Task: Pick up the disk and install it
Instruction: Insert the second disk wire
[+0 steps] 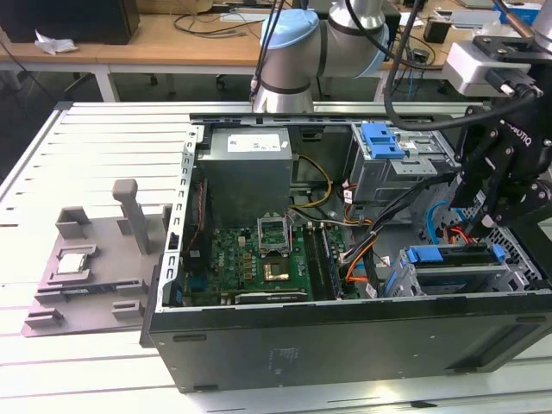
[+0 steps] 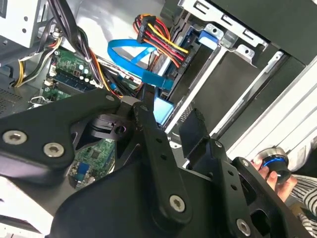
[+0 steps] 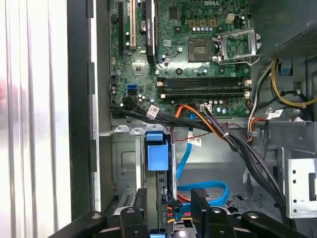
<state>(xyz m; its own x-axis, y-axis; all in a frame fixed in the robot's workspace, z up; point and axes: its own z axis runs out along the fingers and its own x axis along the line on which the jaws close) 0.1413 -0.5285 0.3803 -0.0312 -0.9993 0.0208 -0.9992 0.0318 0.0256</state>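
The claw (image 3: 168,213) is hanging over the drive bay at the exterior view's right, its 2 fingers (image 3: 202,206) standing apart, gripping nothing. Just beyond them the disk (image 3: 157,163) is sitting edge-up in the bay, inside the computer case (image 1: 345,341).

Matt black metal forms the computer case (image 1: 345,341), which rests on a ribbed, pale metal table (image 1: 95,138). Glossy blue plastic frames the disk (image 1: 457,256), beside the matt black gripper (image 3: 173,208).
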